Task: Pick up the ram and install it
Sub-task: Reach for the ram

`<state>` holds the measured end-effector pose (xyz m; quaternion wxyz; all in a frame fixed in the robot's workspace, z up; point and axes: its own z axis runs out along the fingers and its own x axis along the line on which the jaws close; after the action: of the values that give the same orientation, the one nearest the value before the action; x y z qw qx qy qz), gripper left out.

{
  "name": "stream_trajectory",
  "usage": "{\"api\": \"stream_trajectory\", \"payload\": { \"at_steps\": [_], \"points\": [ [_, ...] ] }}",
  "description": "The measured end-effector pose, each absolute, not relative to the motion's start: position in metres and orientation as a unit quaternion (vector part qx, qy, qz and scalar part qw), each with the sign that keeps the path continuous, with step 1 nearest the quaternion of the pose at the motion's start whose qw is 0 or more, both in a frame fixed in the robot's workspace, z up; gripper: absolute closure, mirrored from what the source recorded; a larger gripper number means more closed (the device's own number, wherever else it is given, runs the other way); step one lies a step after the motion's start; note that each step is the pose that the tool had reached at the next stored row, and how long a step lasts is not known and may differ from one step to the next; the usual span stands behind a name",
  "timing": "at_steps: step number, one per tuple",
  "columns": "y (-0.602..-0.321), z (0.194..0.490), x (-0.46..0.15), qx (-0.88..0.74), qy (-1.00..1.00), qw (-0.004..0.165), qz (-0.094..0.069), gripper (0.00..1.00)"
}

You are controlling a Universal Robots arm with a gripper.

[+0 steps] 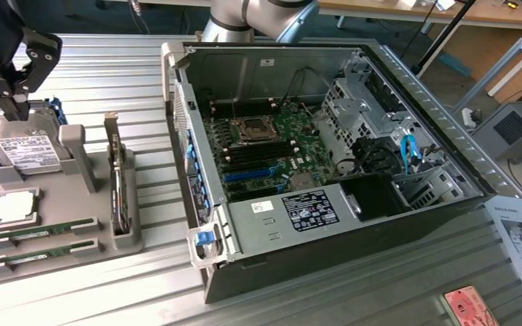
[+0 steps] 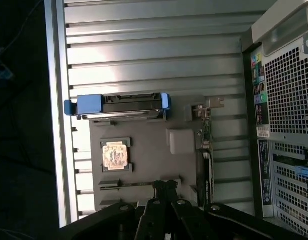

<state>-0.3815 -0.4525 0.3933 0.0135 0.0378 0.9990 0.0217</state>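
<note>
Over the hard drive (image 1: pixel 27 146), the clenched, empty gripper (image 1: pixel 13 112) is held well apart from the ram (image 1: pixel 43 229), so opening and approach are judged needed.

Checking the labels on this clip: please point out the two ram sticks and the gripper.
upper ram stick (image 1: pixel 40 231), exterior view, middle of its green edge.
lower ram stick (image 1: pixel 36 252), exterior view, middle of its green edge.
gripper (image 2: pixel 166 185), wrist view, where its shut fingertips meet.
</note>
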Motion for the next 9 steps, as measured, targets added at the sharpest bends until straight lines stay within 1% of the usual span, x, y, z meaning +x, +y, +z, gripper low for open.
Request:
{"api": "stream_trajectory", "payload": {
  "at_steps": [9],
  "points": [
    [-0.465,0.393,-0.382,0.038,0.999,0.014,0.022,0.89]
  ]
}}
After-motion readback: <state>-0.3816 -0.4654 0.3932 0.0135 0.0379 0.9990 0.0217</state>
